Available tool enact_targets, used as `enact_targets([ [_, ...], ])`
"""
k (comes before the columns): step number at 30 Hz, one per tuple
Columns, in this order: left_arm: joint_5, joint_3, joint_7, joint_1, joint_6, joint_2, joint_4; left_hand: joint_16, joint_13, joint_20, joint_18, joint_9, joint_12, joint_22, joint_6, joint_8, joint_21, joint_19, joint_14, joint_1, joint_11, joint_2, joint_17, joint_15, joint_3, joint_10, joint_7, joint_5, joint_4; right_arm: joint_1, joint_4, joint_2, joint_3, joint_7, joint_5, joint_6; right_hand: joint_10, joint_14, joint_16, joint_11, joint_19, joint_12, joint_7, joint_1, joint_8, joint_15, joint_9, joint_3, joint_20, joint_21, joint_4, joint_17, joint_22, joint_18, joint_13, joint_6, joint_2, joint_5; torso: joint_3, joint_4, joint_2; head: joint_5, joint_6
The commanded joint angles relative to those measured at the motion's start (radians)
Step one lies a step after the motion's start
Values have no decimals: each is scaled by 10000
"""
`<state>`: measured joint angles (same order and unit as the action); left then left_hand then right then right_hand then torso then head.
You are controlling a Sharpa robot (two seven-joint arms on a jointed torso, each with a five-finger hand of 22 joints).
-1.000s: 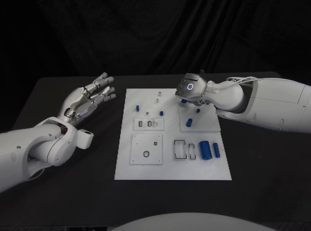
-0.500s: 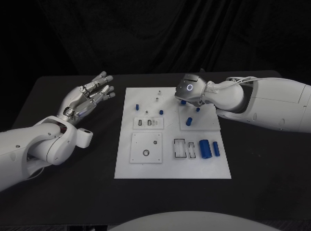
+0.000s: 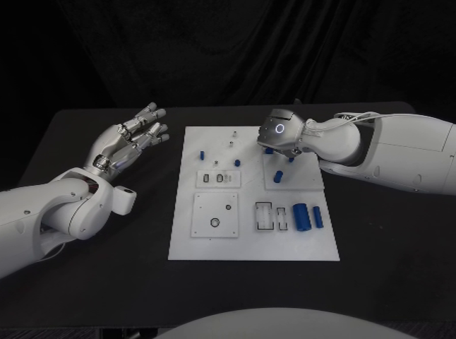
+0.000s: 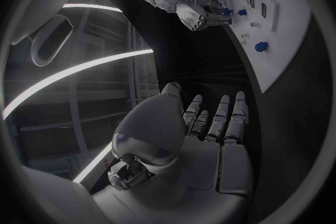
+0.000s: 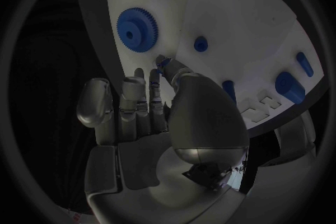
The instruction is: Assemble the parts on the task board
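Left hand point(image 3: 129, 140): you see it at the upper left of the head frame, over the bare black tabletop point(image 3: 85, 282), just left of the task board point(image 3: 253, 251). Fingers point(image 4: 223, 117) stretched out and slightly spread, palm bare, holding nothing. No contact with the board or any part.

Right hand point(image 3: 280, 133): upper centre-right of the head frame, over the board's far right corner. Its back faces the head camera. In the right wrist view the fingers point(image 5: 140, 92) are bent, curled in towards the thumb point(image 5: 183, 79), which is angled in beside them; their tips come close to a small blue piece point(image 5: 201, 43) and the blue gear point(image 5: 137, 29) beyond. You cannot tell from these frames whether a tip touches or pinches anything; the thumb tip is too dark to read.

Task board: white plate, long side running away from you, centre of the head frame.
- Two blue cylinders point(image 3: 308, 217) lying side by side at centre right, well below the right hand.
- One small blue part point(image 3: 200, 154) at upper left of the board, nearer the left hand but apart from it.
- Blue parts point(image 3: 278, 177) on the raised white panel just below the right hand.
- Square white plate point(image 3: 216, 217) with a dark ring at lower left of the board.
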<state>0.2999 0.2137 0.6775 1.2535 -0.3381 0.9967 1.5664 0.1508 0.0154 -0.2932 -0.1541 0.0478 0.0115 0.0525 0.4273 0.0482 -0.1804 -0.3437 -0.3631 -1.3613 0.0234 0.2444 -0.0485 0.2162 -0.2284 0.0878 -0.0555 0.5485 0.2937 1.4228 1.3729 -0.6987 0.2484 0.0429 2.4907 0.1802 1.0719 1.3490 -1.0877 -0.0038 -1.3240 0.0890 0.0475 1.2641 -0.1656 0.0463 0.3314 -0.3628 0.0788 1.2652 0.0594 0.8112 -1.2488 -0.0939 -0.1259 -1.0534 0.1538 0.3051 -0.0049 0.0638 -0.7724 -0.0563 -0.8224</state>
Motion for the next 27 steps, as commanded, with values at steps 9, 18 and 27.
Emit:
enact_targets([
  [9, 80, -7, 782, 17, 143, -3, -22, 58, 11, 14, 79, 3, 44, -4, 49, 30, 10, -36, -31, 101, 75, 13, -9, 12, -18, 17, -8, -50, 7, -26, 157, -127, -6, 30, 122, 433, -23, -70, 1, -71, 52, 63, 84, -74, 37, 19, 26, -21, 2, -46, 45, 18, -26, 83, -40, -25, -24, 6, 4, -1, -1, 16, -47],
  [18, 80, -7, 766, 17, 154, -1, -37, 58, 11, 14, 79, 3, 44, -4, 49, 30, 10, -36, -31, 101, 75, 13, -9, 12, -18, 17, -8, -50, 7, -27, 210, -196, -6, 67, 122, 712, -50, -99, 29, -92, 61, 65, 138, -38, 80, 16, 47, -47, 10, -62, 6, -32, -34, 83, -75, 52, 4, 11, 8, -9, -1, 32, -57],
  [27, 80, -7, 756, 16, 158, 6, -40, 68, 10, 14, 79, 4, 44, -4, 60, 31, 10, -36, -45, 114, 78, 31, -11, 13, -16, 14, -13, -33, 2, -26, 248, -258, -6, 77, 122, 1045, -76, -105, 21, -109, 55, 65, 166, -59, 66, 12, 86, -62, 16, -59, 23, -24, -55, 87, -100, 26, -21, 8, 7, -3, 1, 54, -90],
])
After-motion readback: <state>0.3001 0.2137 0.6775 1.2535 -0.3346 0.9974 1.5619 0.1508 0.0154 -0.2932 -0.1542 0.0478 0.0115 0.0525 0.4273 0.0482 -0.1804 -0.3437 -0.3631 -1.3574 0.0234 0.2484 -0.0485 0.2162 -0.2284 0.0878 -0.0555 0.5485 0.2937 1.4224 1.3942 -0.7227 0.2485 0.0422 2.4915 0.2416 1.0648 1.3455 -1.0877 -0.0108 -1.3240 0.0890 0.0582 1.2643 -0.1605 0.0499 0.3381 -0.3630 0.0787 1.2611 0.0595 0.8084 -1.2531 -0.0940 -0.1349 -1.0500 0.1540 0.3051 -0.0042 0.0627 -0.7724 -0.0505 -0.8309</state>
